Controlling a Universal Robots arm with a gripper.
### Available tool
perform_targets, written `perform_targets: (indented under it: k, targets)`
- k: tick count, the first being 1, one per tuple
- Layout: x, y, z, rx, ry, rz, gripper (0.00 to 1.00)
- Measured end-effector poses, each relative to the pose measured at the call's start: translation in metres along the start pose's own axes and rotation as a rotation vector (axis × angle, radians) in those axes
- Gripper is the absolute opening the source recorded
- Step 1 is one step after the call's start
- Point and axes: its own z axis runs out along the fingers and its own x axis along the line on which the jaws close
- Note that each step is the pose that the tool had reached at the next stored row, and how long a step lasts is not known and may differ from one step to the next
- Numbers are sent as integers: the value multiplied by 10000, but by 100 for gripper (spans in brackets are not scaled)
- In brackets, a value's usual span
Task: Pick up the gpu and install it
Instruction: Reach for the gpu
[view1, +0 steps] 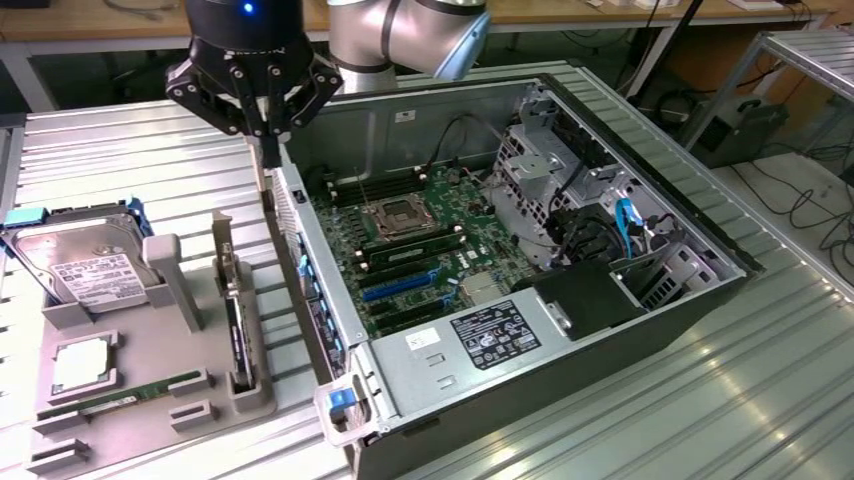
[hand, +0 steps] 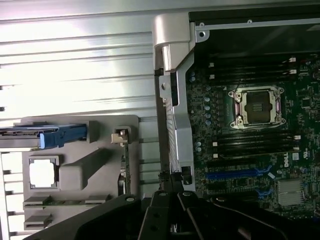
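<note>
gpu: You find the gpu (view1: 238, 322) (hand: 125, 167) standing on edge in a slot of the grey tray (view1: 150, 345) (hand: 100, 129). Its silver end bracket (view1: 222, 245) (hand: 120, 136) is upright at the end nearer the hand. You see only the thin edge of the card, so the fan face is hidden from you.
hand: The hand (view1: 271, 152) (hand: 169, 196) is pressed together with nothing between its fingers. It hangs over the far corner of the computer case's rear wall, above the gpu and apart from it.
task state: The gpu is not yet lifted from its slot.
tray neighbours: To the exterior view's left of the gpu you see a hard drive (view1: 80, 270) with a white label. A processor chip (view1: 83, 365) (hand: 42, 174) and a long green memory stick (view1: 127, 393) (hand: 65, 202) lie nearer the camera, each in its own recess.
computer case: The computer case (view1: 641, 170) lies on its side with the open face up, just beside the tray on the exterior view's right.
motherboard: Inside you see the motherboard (view1: 427, 250) (hand: 250, 150), its bare processor socket (view1: 400, 215) (hand: 257, 106) and blue expansion slots (view1: 400, 285) (hand: 235, 174).
worktop: The tray and the case both rest on the ribbed metal worktop (view1: 134, 160) (hand: 75, 65).
</note>
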Motion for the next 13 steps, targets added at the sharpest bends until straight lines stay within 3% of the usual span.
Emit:
perform_targets:
  k: [13]
  targets:
    - [106,-8,-3,-1,0,0,11]
